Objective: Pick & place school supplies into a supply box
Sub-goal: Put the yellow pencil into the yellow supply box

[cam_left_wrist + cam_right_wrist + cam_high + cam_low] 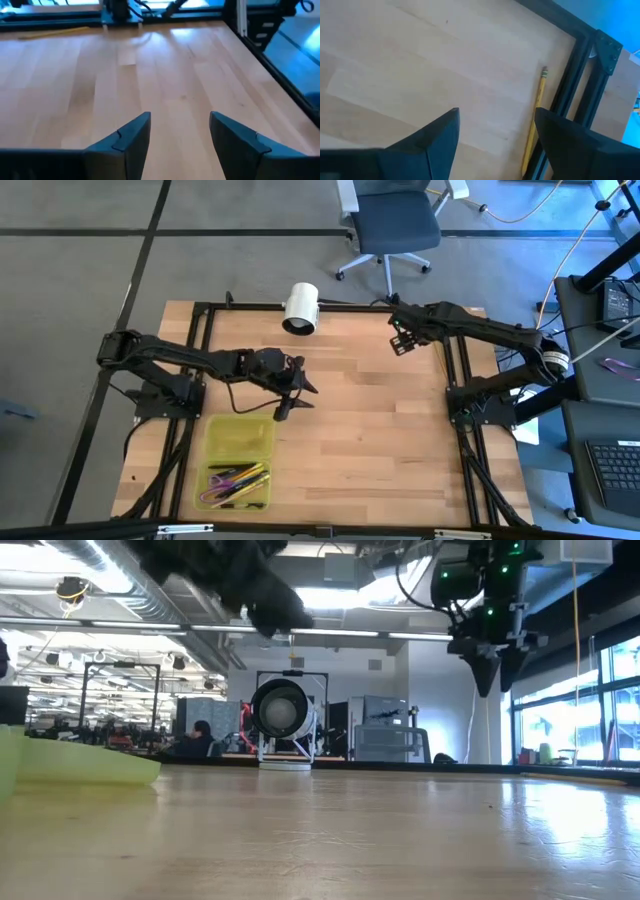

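- At the near left corner of the wooden table [380, 440], the supply box [240, 438] lay opened flat, its two translucent yellow-green halves side by side, which left both trays reachable from above.
- One half held the collected school supplies [236, 480]: pens and pencils in a loose bundle with a purple-handled item among them; the other half appeared empty.
- Just beside the box's far edge, the left gripper [296, 392] hung above bare wood. Its fingers [131, 137] stood apart with nothing between them, a posture consistent with a completed drop or readiness for another pick.
- Near the far right edge, the right gripper [495, 135] was poised above the table with its jaws spread and empty.
- A yellow pencil [535, 120] lay flat on the wood against the black frame rail [570, 90], just beside the right gripper's line of reach. This was judged the next item to collect; the rail would crowd one finger.
- A white cylinder [300, 307] rested at the far edge, not part of the task.
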Available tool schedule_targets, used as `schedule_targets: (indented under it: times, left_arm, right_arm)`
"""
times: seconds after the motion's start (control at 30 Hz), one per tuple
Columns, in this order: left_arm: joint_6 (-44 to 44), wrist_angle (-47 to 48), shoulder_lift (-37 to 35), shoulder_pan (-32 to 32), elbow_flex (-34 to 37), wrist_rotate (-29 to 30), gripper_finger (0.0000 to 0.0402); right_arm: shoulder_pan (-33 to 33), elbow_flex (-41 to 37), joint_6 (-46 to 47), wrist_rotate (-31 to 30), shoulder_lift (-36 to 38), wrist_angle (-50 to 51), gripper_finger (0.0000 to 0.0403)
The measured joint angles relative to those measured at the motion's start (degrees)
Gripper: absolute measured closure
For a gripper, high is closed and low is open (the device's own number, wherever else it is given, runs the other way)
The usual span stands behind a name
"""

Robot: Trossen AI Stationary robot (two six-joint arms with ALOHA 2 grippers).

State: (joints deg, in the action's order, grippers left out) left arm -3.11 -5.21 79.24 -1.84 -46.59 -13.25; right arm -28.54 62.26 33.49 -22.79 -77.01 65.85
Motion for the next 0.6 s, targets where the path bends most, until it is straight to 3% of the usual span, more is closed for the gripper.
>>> schedule_targets:
  times: [0.23,0.6]
  left_arm:
    - [0.9,-16.2,0.0,-1.0,8.3,-2.0,0.0209]
    - [-1.7,-16.9,0.0,-0.5,9.7,-1.9,0.0206]
  right_arm:
    - [-2.8,0.0,0.5,0.2,-2.0,-0.3,0.0143]
    - [-5.0,0.0,2.3,5.5,-6.4,-3.0,0.0143]
